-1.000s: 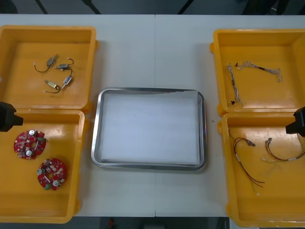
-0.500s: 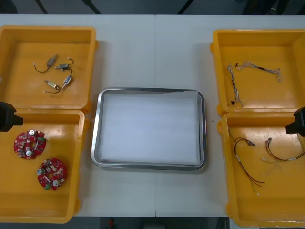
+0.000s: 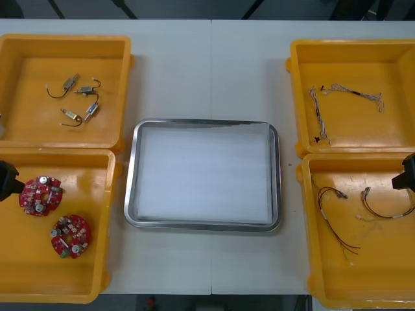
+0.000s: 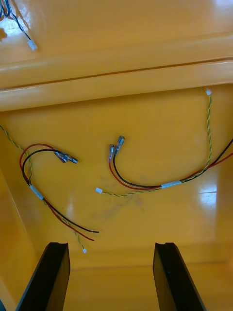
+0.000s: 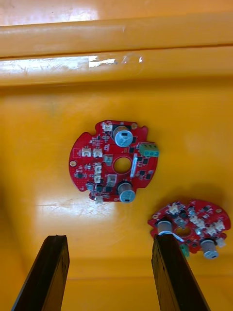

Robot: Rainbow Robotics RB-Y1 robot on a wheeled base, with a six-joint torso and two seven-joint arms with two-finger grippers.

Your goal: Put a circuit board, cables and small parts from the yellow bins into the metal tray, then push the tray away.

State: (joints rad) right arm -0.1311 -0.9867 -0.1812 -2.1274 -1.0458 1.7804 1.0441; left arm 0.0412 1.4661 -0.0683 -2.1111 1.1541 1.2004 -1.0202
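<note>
A pale bench (image 3: pixel 207 71) with a seam down its middle carries everything, and a dark strip of room runs along the top edge. At centre frame lies the metal tray (image 3: pixel 129 194), shiny at the rim and white inside. Two yellow bins stand at each side. The upper left bin (image 3: pixel 65 40) holds small metal parts (image 3: pixel 79 102). The lower left bin (image 3: pixel 111 227) holds two round red circuit boards (image 3: pixel 40 195) studded with silver cans and white sockets. The left hand (image 3: pixel 6 180) hangs at the left edge just beside the upper board, fingers wide apart and holding nothing. The upper right bin (image 3: pixel 296 97) holds two thin twisted cables (image 3: pixel 318 110). The lower right bin (image 3: pixel 308 227) holds red, black and yellow cables (image 3: pixel 332 217), and the right hand (image 3: pixel 407 173) hangs at the right edge above them, also wide open.
</note>
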